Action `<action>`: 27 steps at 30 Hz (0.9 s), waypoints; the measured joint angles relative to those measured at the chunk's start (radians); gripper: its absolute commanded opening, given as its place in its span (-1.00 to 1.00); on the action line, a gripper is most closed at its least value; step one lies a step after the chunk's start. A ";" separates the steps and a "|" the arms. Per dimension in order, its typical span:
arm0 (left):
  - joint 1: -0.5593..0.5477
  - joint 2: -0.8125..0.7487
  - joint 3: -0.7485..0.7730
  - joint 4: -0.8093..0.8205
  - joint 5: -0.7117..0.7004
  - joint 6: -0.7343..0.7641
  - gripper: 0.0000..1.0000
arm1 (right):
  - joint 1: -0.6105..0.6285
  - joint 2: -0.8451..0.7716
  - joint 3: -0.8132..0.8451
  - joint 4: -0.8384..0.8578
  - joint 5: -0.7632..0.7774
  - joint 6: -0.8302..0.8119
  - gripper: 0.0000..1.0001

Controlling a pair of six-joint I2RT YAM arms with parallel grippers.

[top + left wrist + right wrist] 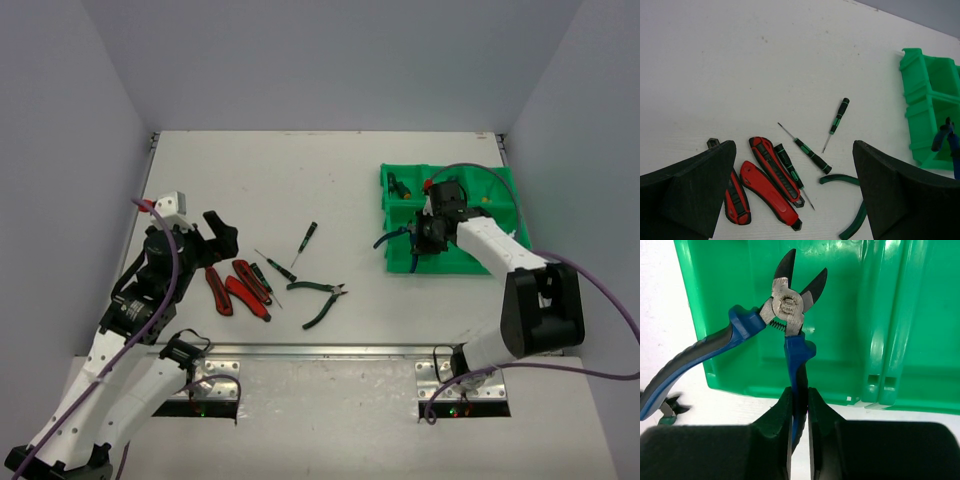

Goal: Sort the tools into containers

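Your right gripper (pixel 798 392) pinches blue-handled cutters (pixel 787 305) over the green tray (pixel 920 315); left gripper (pixel 792 149) spread. Utility knives (pixel 771 172), screwdrivers (pixel 812 156), green pliers (pixel 322 295) lie unsorted on the bench (pixel 740 60).

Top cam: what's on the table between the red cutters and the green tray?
Green-handled pliers, a short screwdriver and a longer screwdriver, nothing else. The top view shows it best; the left wrist view agrees.

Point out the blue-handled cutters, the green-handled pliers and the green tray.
blue-handled cutters (pixel 786 307): right wrist view, pivot joint.
green-handled pliers (pixel 330 291): top view, by the pivot.
green tray (pixel 400 262): top view, near-left wall.
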 measured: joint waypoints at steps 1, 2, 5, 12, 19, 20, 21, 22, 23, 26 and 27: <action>0.000 0.001 0.000 0.000 0.000 0.000 1.00 | -0.003 0.006 0.006 0.001 0.000 0.000 -0.57; 0.000 0.002 0.000 0.000 0.000 0.000 1.00 | -0.006 0.016 0.014 0.002 0.000 0.000 -0.52; 0.000 0.002 0.000 0.000 0.000 0.000 1.00 | -0.013 0.053 0.035 0.010 0.001 0.003 -0.20; 0.000 0.002 0.000 0.000 0.000 0.000 1.00 | -0.017 0.082 0.048 0.015 0.000 0.008 0.15; 0.000 0.007 0.000 0.000 0.000 0.000 1.00 | -0.017 -0.001 0.047 0.013 -0.018 0.026 0.28; 0.000 0.008 0.000 0.000 0.000 0.000 1.00 | -0.016 -0.031 0.047 0.015 -0.020 0.029 0.31; 0.000 0.009 0.000 0.000 0.000 0.000 1.00 | -0.016 -0.066 0.047 0.016 -0.021 0.033 0.33; 0.000 0.010 0.000 0.000 0.000 0.000 1.00 | -0.013 -0.103 0.045 0.021 -0.022 0.037 0.36; 0.000 0.012 0.000 0.000 0.000 0.000 1.00 | -0.008 -0.139 0.043 0.029 -0.021 0.042 0.37; 0.000 0.016 0.000 0.000 0.000 0.000 1.00 | 0.020 -0.235 0.033 0.046 -0.002 0.065 0.50; 0.000 0.017 0.000 0.000 0.000 0.000 1.00 | 0.048 -0.260 0.031 0.045 0.013 0.079 0.79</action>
